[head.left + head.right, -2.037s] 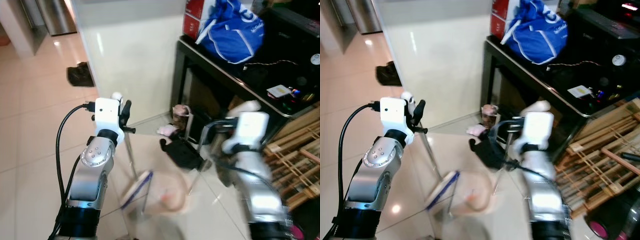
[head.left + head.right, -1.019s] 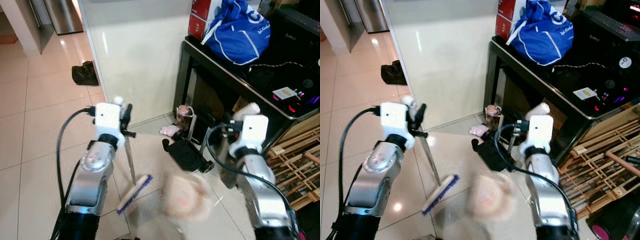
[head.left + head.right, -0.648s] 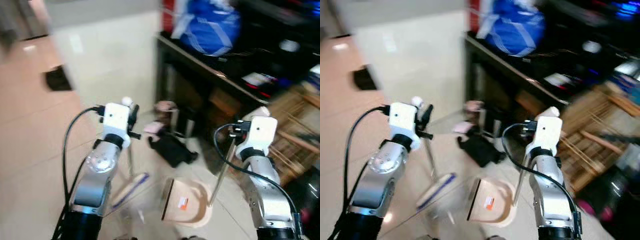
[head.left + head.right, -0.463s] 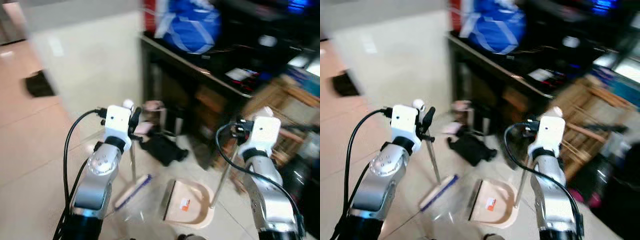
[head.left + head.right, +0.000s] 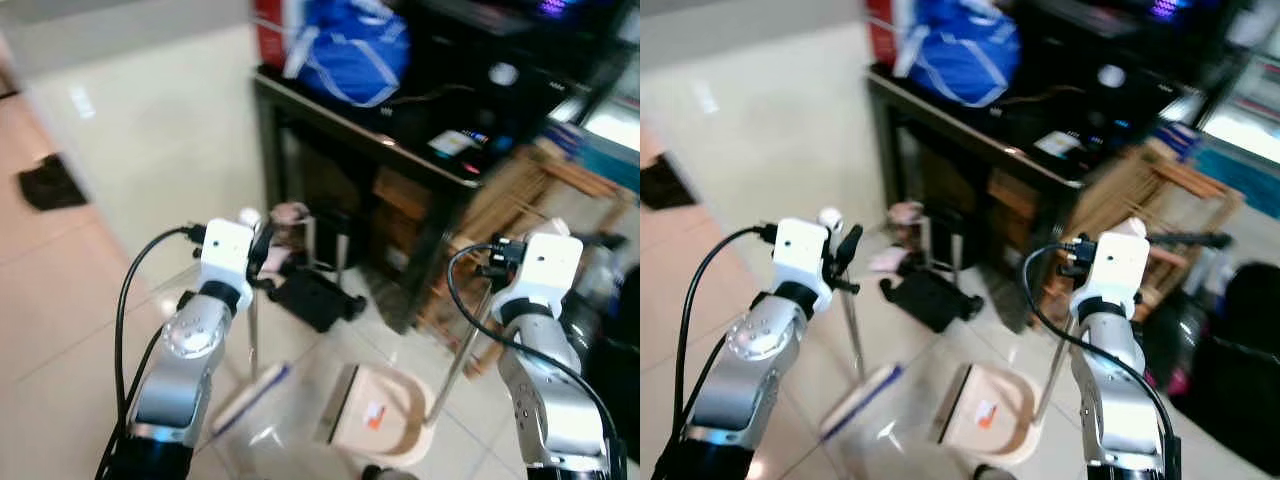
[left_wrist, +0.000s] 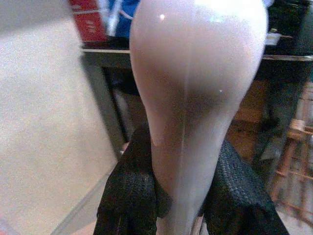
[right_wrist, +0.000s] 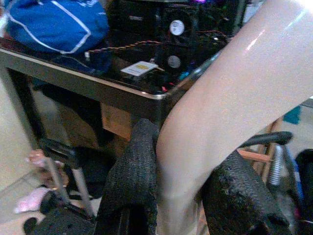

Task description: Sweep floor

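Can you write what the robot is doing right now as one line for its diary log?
task: sweep floor | left gripper: shut on broom | right gripper: shut on dustpan | both on floor, apart

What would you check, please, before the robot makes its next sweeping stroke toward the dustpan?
1. Left gripper on the broom handle: ok, the black fingers clamp it from both sides.
2. Right gripper on the dustpan handle: ok, gripped between both fingers.
3. Dustpan position: ok, its pan is low at the tiled floor, mouth toward the broom head.
4. Broom head down at the floor: ok, beside the dustpan's open side, though blurred.
5. Obstacles: not ok, a black item lies on the floor just beyond the broom, beside the dark table.
6. Dirt to sweep: cannot tell, the pictures are too blurred.
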You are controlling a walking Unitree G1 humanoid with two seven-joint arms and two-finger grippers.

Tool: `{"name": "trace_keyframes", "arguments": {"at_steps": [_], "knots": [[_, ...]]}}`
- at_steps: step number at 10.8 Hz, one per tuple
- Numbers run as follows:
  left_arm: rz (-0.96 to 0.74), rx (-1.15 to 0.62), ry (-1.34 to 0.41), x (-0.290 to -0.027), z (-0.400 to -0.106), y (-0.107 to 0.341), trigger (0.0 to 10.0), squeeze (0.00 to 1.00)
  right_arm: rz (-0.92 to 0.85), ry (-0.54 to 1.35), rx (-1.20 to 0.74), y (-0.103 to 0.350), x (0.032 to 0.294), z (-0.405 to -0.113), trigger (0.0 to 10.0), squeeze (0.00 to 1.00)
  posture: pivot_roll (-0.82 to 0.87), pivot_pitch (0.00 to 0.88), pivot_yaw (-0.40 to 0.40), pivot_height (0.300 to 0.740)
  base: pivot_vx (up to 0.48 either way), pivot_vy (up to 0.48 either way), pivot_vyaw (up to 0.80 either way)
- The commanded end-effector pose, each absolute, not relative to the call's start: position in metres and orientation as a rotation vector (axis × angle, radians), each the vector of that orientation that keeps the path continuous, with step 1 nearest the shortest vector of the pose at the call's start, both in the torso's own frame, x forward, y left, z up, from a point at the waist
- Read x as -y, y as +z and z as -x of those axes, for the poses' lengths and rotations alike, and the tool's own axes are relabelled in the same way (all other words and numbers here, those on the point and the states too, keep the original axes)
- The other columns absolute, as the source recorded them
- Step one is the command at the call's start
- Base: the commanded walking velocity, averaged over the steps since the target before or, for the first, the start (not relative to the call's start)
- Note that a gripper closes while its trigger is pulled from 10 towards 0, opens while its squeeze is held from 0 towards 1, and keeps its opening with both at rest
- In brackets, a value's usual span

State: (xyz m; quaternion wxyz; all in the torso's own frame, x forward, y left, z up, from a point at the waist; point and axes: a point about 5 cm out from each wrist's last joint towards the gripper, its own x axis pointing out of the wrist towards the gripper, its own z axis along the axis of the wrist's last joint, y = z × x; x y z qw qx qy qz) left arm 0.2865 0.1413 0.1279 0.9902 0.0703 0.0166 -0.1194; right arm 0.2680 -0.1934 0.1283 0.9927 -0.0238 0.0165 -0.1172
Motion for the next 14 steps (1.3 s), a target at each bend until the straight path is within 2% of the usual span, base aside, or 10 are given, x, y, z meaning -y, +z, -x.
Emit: {"name": "trace_keyframes", "arguments": {"at_steps": [1,3,6,9,14], "knots": [[-0.123,0.012,-0.252,-0.138,-0.286,0.14,10.0,0.0,0.081,-0.226,-0.018,0.135,0.194,-0.268,10.0,0.0,-0.06,0.013,-0.001,0.74,0.0,0.0,-0.8],[-0.095,0.009,-0.24,-0.138,-0.283,0.144,10.0,0.0,0.069,-0.212,0.047,0.14,0.187,-0.271,10.0,0.0,-0.04,0.021,-0.007,0.74,0.0,0.0,-0.8],[-0.075,-0.014,-0.278,-0.132,-0.282,0.146,10.0,0.0,0.018,-0.194,-0.007,0.136,0.185,-0.269,10.0,0.0,-0.04,0.032,0.015,0.74,0.0,0.0,-0.8],[-0.126,-0.003,-0.292,-0.13,-0.285,0.146,10.0,0.0,-0.013,-0.213,-0.048,0.128,0.185,-0.261,10.0,0.0,-0.05,0.05,0.02,0.74,0.0,0.0,-0.8],[-0.148,0.003,-0.287,-0.13,-0.289,0.147,10.0,0.0,-0.093,-0.242,-0.046,0.13,0.189,-0.258,10.0,0.0,-0.05,0.033,0.032,0.74,0.0,0.0,-0.8]]}}
